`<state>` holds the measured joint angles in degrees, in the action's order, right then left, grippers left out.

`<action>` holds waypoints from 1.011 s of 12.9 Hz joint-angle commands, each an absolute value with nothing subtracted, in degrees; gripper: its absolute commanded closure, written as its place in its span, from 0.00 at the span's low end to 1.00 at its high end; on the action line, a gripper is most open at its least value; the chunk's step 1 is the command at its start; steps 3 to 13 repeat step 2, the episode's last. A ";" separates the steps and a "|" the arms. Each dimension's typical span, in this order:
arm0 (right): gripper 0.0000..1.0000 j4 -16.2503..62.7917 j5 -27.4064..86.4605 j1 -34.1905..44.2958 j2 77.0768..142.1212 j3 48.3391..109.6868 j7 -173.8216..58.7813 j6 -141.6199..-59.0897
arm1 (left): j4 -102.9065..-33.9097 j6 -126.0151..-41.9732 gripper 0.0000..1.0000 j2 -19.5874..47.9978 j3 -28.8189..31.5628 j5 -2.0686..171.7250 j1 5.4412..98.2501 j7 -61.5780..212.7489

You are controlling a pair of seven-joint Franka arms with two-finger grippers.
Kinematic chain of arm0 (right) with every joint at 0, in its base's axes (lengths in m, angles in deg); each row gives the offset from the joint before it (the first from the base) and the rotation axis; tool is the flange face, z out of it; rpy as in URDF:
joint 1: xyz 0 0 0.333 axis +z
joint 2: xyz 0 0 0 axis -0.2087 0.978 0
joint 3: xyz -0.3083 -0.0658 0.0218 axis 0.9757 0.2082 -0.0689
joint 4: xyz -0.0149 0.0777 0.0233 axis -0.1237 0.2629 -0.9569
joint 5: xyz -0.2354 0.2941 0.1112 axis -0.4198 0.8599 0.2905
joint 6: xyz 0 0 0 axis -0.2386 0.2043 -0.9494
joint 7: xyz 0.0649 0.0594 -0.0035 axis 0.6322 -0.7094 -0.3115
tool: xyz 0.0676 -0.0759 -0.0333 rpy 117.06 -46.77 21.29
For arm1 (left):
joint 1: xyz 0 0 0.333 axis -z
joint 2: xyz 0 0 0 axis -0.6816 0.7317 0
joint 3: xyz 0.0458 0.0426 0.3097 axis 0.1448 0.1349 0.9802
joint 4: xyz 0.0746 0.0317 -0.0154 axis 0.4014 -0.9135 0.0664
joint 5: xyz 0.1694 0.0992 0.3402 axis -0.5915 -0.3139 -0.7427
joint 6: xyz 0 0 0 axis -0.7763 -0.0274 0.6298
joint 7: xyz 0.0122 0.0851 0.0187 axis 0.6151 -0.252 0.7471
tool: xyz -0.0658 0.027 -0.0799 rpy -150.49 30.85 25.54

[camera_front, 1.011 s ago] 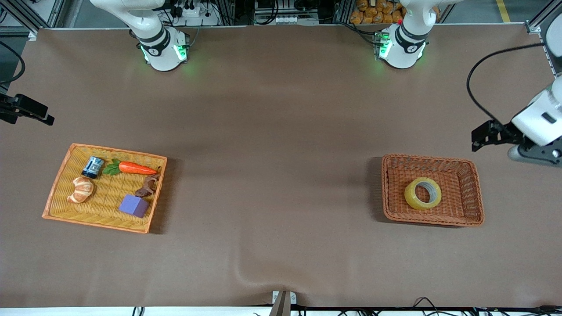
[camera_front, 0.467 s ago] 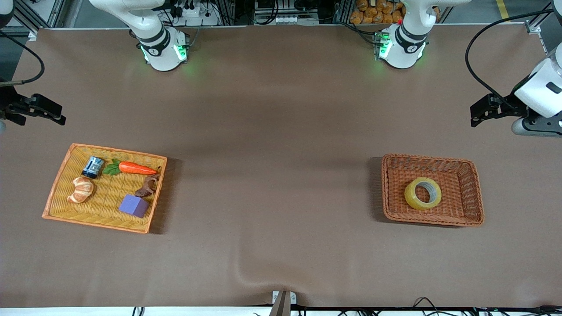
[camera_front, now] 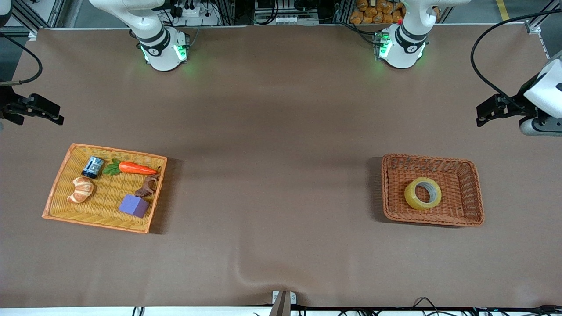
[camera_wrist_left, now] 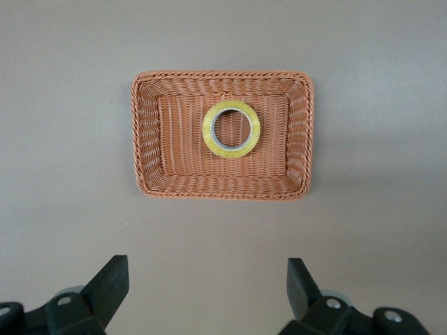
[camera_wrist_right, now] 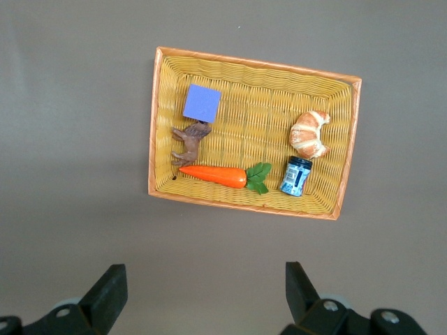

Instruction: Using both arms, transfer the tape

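The tape (camera_front: 423, 193) is lying flat in the brown wicker basket (camera_front: 476, 193), at the left arm's end of the table. In the left wrist view the tape (camera_wrist_left: 231, 129) is seen as a yellowish ring with a grey inner core, resting on the floor of the basket (camera_wrist_left: 149, 132) and touched by neither gripper.

The left gripper (camera_front: 487, 114) is being held in the air over bare table at the left arm's end, outside the basket and well apart from the tape. Its fingers (camera_wrist_left: 112, 283) are spread wide, and nothing is being held between them.

The right gripper (camera_front: 48, 113) is being held in the air over bare table at the right arm's end of the table, outside the yellow wicker tray (camera_front: 59, 184). In the right wrist view its fingers (camera_wrist_right: 110, 291) are likewise spread wide and empty.

In the yellow tray (camera_wrist_right: 251, 80) five items are lying: a purple cube (camera_wrist_right: 202, 103), a brown animal figure (camera_wrist_right: 190, 142), a carrot (camera_wrist_right: 216, 175), a croissant (camera_wrist_right: 310, 134) and a small blue can (camera_wrist_right: 296, 176). The carrot is lying beside the can, and the animal figure is lying between the cube and the carrot.
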<state>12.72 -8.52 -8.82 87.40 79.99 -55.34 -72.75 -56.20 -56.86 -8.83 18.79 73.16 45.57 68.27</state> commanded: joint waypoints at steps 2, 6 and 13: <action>0.00 12.93 -8.73 -9.84 87.10 79.89 -55.21 -72.01 | -57.03 -54.91 0.00 -10.71 18.99 74.61 44.47 68.26; 0.00 12.93 -8.73 -9.84 87.10 79.89 -55.21 -72.01 | -57.03 -54.91 0.00 -10.71 18.99 74.61 44.47 68.26; 0.00 12.93 -8.73 -9.84 87.10 79.89 -55.21 -72.01 | -57.03 -54.91 0.00 -10.71 18.99 74.61 44.47 68.26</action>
